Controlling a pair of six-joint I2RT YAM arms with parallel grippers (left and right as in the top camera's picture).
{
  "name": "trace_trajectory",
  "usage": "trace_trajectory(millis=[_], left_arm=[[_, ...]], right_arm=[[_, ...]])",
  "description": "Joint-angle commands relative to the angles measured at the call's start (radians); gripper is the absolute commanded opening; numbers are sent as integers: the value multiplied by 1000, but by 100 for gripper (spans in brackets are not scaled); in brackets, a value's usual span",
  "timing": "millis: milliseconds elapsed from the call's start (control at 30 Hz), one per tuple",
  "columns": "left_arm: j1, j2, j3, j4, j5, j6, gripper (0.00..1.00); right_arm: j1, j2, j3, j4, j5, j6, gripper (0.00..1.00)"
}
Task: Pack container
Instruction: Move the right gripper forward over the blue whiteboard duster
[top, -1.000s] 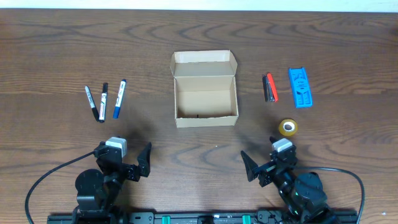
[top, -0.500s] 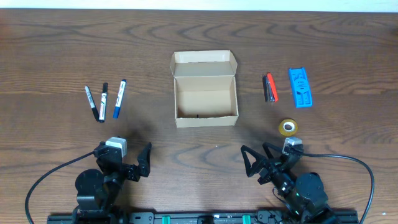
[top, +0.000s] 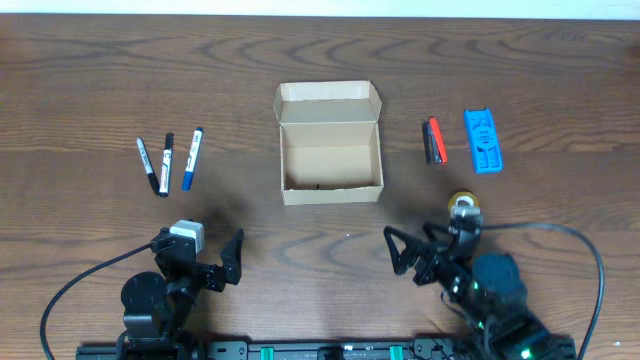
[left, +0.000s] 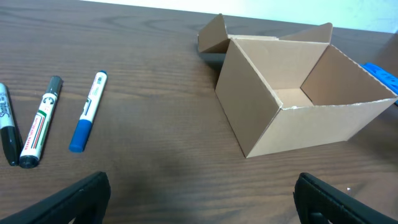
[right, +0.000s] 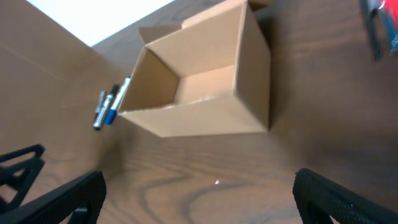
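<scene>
The box (top: 332, 194) stands in the middle of the desk (top: 330, 45), open upward, with its lid flap folded back on the far side. It is well apart from both grippers, which hang low at the near edge of the desk - one to each side of it.

The left gripper (top: 198, 246) is at the near left, and its jaws stand wide with only bare desk between them. In the left wrist view the left gripper (left: 199, 205) shows just two dark tips at the bottom corners, and the box (left: 261, 118) lies ahead and to the right of the gap, not touching either jaw. Three pens (top: 166, 163) lie side by side to the left of the box, two black and one blue; in this wrist view the pens (left: 87, 112) are ahead on the left.

The right gripper (top: 420, 248) is at the near right, turned toward the box, jaws wide as well. In the right wrist view the right gripper (right: 199, 199) has the box (right: 199, 118) straight ahead, beyond the gap - the box looks tilted there. A yellow tape roll (top: 462, 203) lies just beside this wrist, partly covered by it. Further back on the right are a red pen and a black pen (top: 433, 140) together, and a blue flat thing (top: 482, 141) beside them.
</scene>
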Motion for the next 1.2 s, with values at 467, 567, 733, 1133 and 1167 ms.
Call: trace_trajectory(millis=[467,567,733,1133,1167], left_arm=[[-3,-7,-20,-1,-3,-11,95],[-3,-7,-20,-1,-3,-11,95],[-3,-7,-20,-1,-3,-11,95],[-3,-7,-20,-1,-3,-11,95],[-3,-7,-20,-1,-3,-11,95]], right_arm=[[-176,649,546,-150,0,-332,99],[-225,700,616,-184,4,-366,99],[-308,764,714,-224,18,-422,99],[-391,903,881,-383,18,-530,99],[-392,912,881,-386,18,-534,99]])
